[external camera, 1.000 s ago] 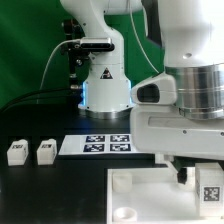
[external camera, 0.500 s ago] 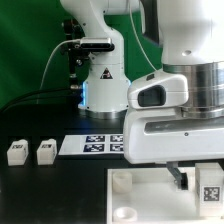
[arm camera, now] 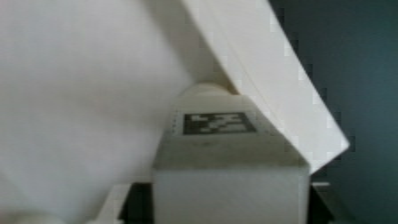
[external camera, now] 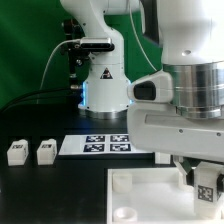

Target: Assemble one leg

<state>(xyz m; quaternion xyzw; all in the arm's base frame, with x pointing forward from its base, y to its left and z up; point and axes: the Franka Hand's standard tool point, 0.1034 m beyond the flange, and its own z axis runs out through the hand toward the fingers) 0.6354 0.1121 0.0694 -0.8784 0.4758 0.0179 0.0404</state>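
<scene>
My gripper (external camera: 206,180) is shut on a white leg (external camera: 208,184) with a black-and-white tag, at the right side of the large white tabletop (external camera: 150,195). In the wrist view the leg (arm camera: 221,150) fills the space between my fingers, its tip against the tabletop's edge (arm camera: 267,80). My gripper (arm camera: 222,205) shows there only as dark strips beside the leg. Two more legs (external camera: 16,152) (external camera: 45,151) lie on the black table at the exterior view's left. A small white peg (external camera: 120,181) stands on the tabletop's back-left corner area, with a round socket (external camera: 122,213) in front of it.
The marker board (external camera: 97,144) lies behind the tabletop, in front of the robot base (external camera: 105,85). The arm's large white body (external camera: 190,120) hides the right back of the table.
The gripper has closed on the leg; the leg's tag sits about where it was. The other parts have not moved.
</scene>
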